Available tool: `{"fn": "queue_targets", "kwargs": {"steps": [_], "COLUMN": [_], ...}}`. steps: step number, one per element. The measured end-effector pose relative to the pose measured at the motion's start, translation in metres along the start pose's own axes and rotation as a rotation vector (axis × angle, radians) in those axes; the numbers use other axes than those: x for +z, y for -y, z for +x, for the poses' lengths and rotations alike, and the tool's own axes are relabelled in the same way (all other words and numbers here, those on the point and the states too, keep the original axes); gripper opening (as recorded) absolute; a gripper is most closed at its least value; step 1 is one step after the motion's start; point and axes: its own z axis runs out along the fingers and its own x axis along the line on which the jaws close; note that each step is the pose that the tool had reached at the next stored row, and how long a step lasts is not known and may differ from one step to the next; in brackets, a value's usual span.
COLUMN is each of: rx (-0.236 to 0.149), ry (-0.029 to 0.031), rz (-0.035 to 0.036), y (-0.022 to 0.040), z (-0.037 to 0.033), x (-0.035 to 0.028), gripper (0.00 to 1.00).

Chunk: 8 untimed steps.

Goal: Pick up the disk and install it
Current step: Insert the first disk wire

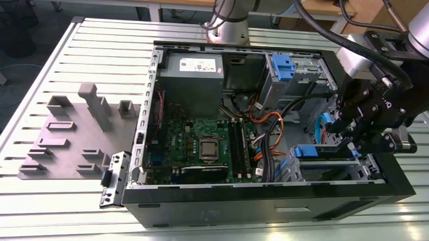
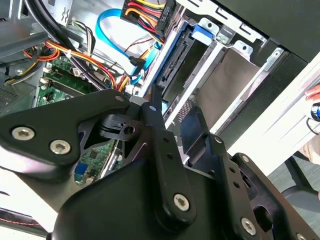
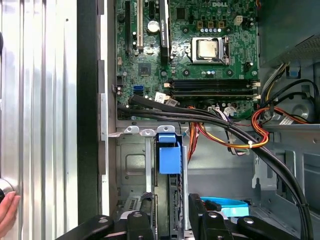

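disk [image 3: 169, 155] half-hidden in bay [image 3: 131, 170], gripper [image 3: 170, 207] cut off

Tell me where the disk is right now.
The disk sits in a drive bay of the open computer case, on the exterior view's right, between the motherboard and the gripper.

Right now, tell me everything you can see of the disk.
The disk stands on edge in the grey metal drive bay at a corner of the case, on the exterior view's right. Seen edge-on: thin dark body, blue plastic rails, a blue tab at its end. The gripper sits right over it; contact is unclear.
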Motion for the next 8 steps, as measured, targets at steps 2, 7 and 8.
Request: {"fn": "queue_targets", "kwargs": {"steps": [2, 7, 8], "rx": [0.000, 0.000, 0.000], "ry": [0.0003, 0.0013, 0.0019], "rz": [0.0016, 0.0057, 0.0067], "y": [-0.0001, -0.0004, -0.0004], "z": [-0.0026, -0.0121, -0.0133], "x": [0.0001, 0.0002, 0.0003], "gripper": [0.42, 0.42, 0.42]}}
